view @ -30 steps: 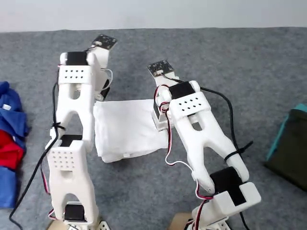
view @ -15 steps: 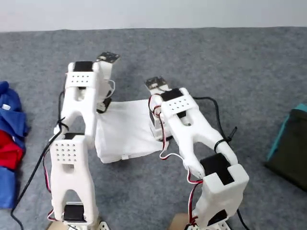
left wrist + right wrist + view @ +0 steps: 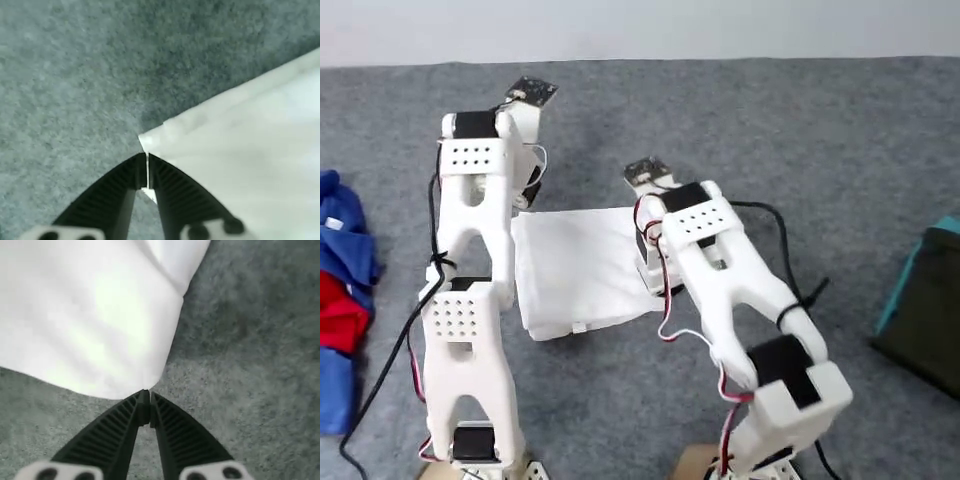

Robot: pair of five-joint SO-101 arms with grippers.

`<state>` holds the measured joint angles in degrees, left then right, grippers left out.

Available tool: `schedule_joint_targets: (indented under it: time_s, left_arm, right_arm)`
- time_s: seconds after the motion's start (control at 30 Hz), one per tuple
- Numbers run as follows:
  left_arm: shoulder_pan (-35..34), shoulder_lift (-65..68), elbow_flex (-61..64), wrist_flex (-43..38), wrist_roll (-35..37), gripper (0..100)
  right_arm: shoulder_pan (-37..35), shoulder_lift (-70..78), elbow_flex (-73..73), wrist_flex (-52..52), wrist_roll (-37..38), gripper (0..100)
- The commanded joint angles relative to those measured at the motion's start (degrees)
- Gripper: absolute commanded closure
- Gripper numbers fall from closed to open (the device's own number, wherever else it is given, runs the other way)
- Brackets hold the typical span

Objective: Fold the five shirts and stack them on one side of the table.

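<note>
On the grey felt-like table cover [image 3: 740, 130], between the two white arms, a folded white cloth shirt [image 3: 575, 270], flat and roughly rectangular. At its far corner on the left side, the left gripper [image 3: 147, 172]: black ribbed jaws pressed together, a thin strip of the white cloth pinched between them. At the shirt's edge on the right side, the right gripper [image 3: 150, 407]: jaws closed as well, but on nothing, their tips just at a cloth corner. At the left edge of the table, well apart from the white shirt, a loose pile of blue and red cloth shirts [image 3: 340, 290]. At the right edge, a dark green cloth thing with a teal border [image 3: 920, 310], partly outside the view.
</note>
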<state>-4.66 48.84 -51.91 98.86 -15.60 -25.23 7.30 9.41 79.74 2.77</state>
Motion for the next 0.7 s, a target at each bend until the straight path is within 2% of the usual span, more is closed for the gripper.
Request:
schedule_joint_targets:
  time_s: [0.0,0.27,0.47,0.67]
  left_arm:
    - [-0.1,-1.0,-2.2,1.8,-0.2,99]
    - [2.5,-6.4,2.4,1.8,0.1,99]
    - [4.7,-23.5,22.5,1.6,0.9,99]
    - [5.6,-40.3,44.7,-2.9,1.0,99]
  right_arm:
    - [-0.1,-7.4,-0.8,0.2,1.9,98.8]
    - [1.1,-9.2,-0.7,-11.9,3.5,98.6]
    - [5.1,-4.3,-1.1,-24.8,3.3,98.3]
    - [5.1,3.8,-9.1,-26.6,1.8,98.4]
